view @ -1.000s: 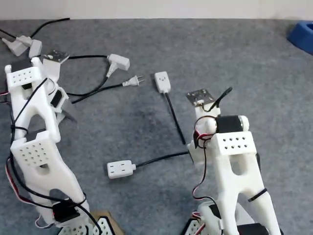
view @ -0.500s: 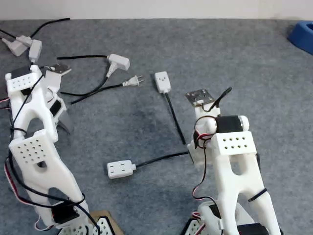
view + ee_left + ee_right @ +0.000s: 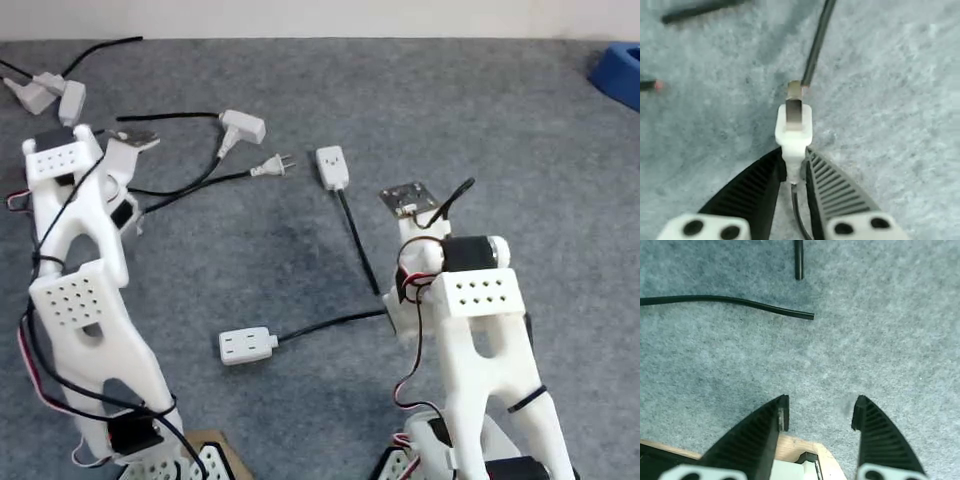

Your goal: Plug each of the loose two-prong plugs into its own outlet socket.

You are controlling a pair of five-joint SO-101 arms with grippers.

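My left gripper is shut on a small white two-prong plug, whose prongs point away from the wrist toward the grey carpet; its black cord runs back between the jaws toward the wrist. In the high view that arm stands at the left. A second white plug lies loose near a white outlet socket. Another outlet socket lies in the middle foreground. My right gripper is open above bare carpet with nothing between its fingers.
A white angled plug and more white plugs lie at the back left, joined by black cords. Two cord ends lie beyond my right gripper. A blue object sits at the far right edge.
The left arm has dipped, then closed its gripper on the plug. The right arm and the loose plugs and sockets have not moved.
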